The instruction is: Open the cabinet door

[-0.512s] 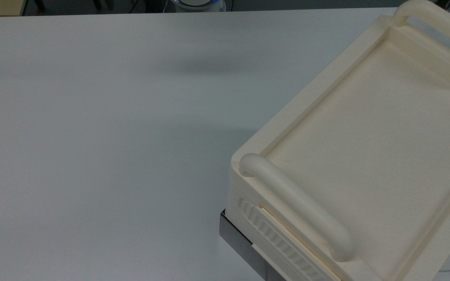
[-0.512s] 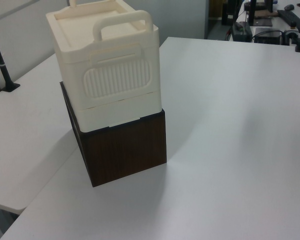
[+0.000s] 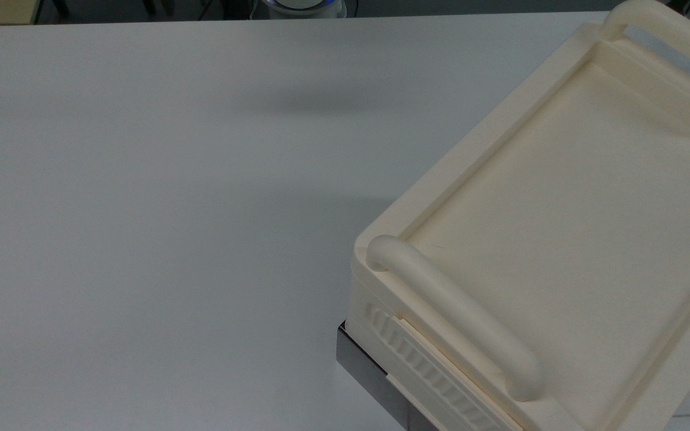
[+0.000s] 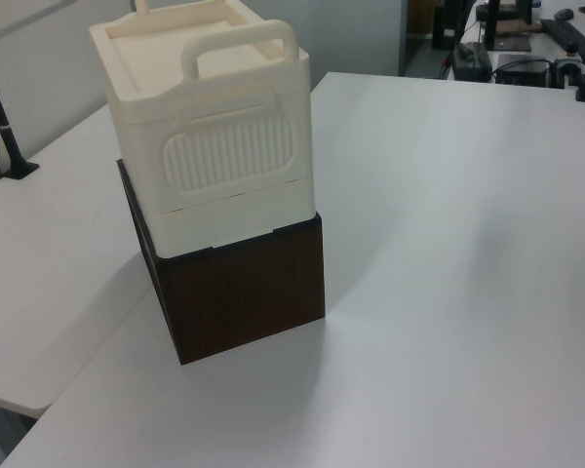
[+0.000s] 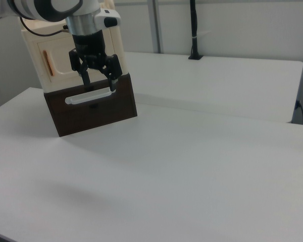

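Two stacked boxes sit on my white table (image 5: 202, 166): a cream cabinet (image 4: 210, 146) on top of a dark brown wooden box (image 4: 244, 288). In the right view I see the cabinet door (image 5: 65, 60), a flat cream panel facing the camera with a thin orange strip handle (image 5: 48, 64) standing upright near the right view's left edge of the panel; the door lies flush and closed. My gripper (image 5: 97, 79) hangs in front of the door's lower edge, well to the right view's right of that handle, its two black fingers spread apart and holding nothing. Just beneath the fingertips a pale bar handle (image 5: 88, 97) runs across the brown box's front. In the top view the cabinet fills the lower right corner, and the tabletop to the top view's left is bare, wide room. The left view shows the ribbed drawer front (image 4: 229, 151) under a rounded top handle (image 4: 239, 44).
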`<state>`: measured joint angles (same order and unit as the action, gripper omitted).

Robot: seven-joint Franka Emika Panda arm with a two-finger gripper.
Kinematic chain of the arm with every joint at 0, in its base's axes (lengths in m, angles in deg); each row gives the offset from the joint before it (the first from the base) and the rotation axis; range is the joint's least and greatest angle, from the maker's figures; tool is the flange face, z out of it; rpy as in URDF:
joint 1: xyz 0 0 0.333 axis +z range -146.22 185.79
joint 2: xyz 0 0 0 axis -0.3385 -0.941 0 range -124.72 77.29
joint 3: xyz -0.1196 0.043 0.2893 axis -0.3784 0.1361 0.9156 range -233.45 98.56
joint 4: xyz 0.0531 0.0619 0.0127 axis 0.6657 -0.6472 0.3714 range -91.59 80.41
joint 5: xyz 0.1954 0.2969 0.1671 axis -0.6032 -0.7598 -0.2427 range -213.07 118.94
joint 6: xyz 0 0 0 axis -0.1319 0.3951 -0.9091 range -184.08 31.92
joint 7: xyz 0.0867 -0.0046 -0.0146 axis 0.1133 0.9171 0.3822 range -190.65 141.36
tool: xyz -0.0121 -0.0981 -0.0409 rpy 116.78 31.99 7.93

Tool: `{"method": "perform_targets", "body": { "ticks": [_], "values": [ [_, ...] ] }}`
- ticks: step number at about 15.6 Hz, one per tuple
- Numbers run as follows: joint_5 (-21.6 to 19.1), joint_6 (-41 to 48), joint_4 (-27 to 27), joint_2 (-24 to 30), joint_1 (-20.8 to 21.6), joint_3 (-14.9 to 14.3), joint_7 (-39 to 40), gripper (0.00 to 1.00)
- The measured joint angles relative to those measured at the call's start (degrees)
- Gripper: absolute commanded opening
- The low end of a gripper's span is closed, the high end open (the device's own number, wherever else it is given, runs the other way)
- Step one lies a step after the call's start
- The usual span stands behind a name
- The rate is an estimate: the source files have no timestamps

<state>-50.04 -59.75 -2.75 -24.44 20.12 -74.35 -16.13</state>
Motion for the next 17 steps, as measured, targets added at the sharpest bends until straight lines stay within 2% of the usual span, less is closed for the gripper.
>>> {"method": "perform_targets", "body": {
  "ticks": [13,17],
  "values": [
    [0.0,0.0,0.0,0.0,0.0,0.0,0.2,1.00],
    [0.0,-0.5,-0.1,-0.2,0.0,0.2,5.8,1.00]
  ]
}}
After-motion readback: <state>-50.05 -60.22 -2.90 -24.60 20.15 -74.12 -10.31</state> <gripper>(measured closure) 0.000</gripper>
